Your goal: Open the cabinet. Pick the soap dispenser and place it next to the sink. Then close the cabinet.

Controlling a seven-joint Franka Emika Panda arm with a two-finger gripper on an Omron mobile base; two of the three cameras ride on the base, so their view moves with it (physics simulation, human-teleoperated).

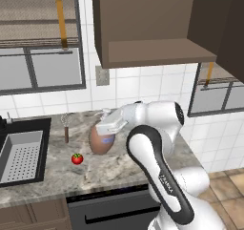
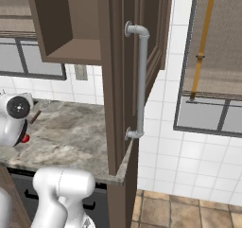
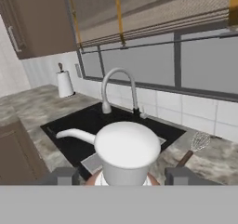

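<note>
Hand [image 1: 106,129] is gripping the soap dispenser [image 1: 101,139], jaws standing either side of its white pump top. The bottle, whether touching the worktop [image 1: 57,176] or not I cannot tell, is right of the tomato [image 1: 77,158] and the brown-handled utensil [image 1: 66,131]. The sink [image 1: 24,153] is lying to the left, well apart. Long axis is running upright, slightly tilted; spout is pointing left toward the basin. Cabinet [image 2: 118,80] is hanging open overhead.
</note>
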